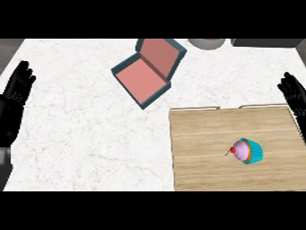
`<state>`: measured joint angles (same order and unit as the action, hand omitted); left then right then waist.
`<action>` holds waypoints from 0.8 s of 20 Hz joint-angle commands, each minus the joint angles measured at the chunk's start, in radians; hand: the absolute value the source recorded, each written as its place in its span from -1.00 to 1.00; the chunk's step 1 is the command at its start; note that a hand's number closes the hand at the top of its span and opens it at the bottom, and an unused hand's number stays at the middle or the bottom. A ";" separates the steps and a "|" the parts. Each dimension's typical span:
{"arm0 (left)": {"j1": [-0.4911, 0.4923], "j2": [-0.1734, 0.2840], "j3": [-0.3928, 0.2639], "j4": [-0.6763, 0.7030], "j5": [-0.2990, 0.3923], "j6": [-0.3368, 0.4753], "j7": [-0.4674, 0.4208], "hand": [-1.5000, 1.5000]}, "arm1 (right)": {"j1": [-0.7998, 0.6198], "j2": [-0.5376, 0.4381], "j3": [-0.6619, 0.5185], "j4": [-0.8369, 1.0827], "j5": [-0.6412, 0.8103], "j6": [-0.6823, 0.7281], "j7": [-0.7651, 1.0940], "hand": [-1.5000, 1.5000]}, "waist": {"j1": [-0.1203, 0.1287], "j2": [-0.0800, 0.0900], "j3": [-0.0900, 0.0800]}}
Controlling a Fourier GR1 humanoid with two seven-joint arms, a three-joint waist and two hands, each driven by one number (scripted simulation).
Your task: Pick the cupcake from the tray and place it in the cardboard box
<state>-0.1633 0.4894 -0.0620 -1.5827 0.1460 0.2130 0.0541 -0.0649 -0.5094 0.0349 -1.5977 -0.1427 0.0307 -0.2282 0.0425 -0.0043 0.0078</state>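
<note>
On the white marble counter (pixel 82 130) both my left hand (pixel 13 96) and right hand (pixel 301 105) rest open, and I could knock the tipped cupcake (pixel 248 151), lower right on the tray (pixel 202 170), rolling before boxing it upper centre in the cardboard box (pixel 142 78).

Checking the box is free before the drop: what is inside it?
Nothing shows inside the box: just its bare pink floor, lid open. The cupcake lies on the tray.

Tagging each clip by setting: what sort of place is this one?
Most likely a kitchen counter: a white marble-patterned countertop carries a wooden tray with a cupcake on it, and an open box with a pink inside. A robot hand rests open at each side, left and right.
</note>
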 commanded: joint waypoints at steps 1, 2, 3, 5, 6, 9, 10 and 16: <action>0.042 0.013 0.004 -0.022 -0.023 0.003 0.018 0.00 | -0.120 0.067 0.109 0.005 0.223 -0.161 0.035 -1.00 | -0.011 0.005 -0.008; 0.038 -0.014 -0.031 0.006 -0.043 0.018 0.014 0.00 | -0.081 0.031 0.132 -0.019 0.339 -0.206 -0.032 -1.00 | -0.013 0.006 -0.009; 0.046 -0.011 -0.041 0.001 -0.057 0.026 0.024 0.00 | -0.108 -0.021 0.134 -0.038 0.432 -0.251 -0.009 -1.00 | 0.000 0.003 -0.012; 0.065 0.009 -0.045 0.040 -0.063 0.005 0.024 0.00 | -0.152 -0.090 0.157 -0.077 0.594 -0.310 -0.005 -1.00 | 0.007 0.000 -0.023; 0.072 0.000 -0.060 0.048 -0.067 0.006 0.036 0.00 | -0.177 -0.109 0.167 -0.077 0.663 -0.335 -0.009 -1.00 | 0.019 0.003 -0.026; 0.110 -0.009 -0.054 0.061 -0.053 0.013 0.055 0.00 | -0.144 -0.177 0.013 -0.045 0.810 -0.524 0.060 1.00 | -0.071 -0.020 -0.024; 0.134 -0.018 -0.066 0.067 -0.053 0.009 0.047 0.00 | -0.140 -0.132 0.030 -0.063 0.866 -0.593 0.070 -1.00 | -0.056 -0.014 -0.019; 0.156 -0.035 -0.076 0.057 -0.075 0.037 0.042 0.00 | -0.008 0.020 0.148 -0.047 1.332 -0.791 0.175 -1.00 | -0.060 -0.005 -0.014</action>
<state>-0.0323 0.4554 -0.1365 -1.5225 0.0806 0.2389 0.0944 -0.1364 -0.5434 0.1474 -1.6645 0.9232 -0.6515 -0.1174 -0.0125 -0.0104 -0.0089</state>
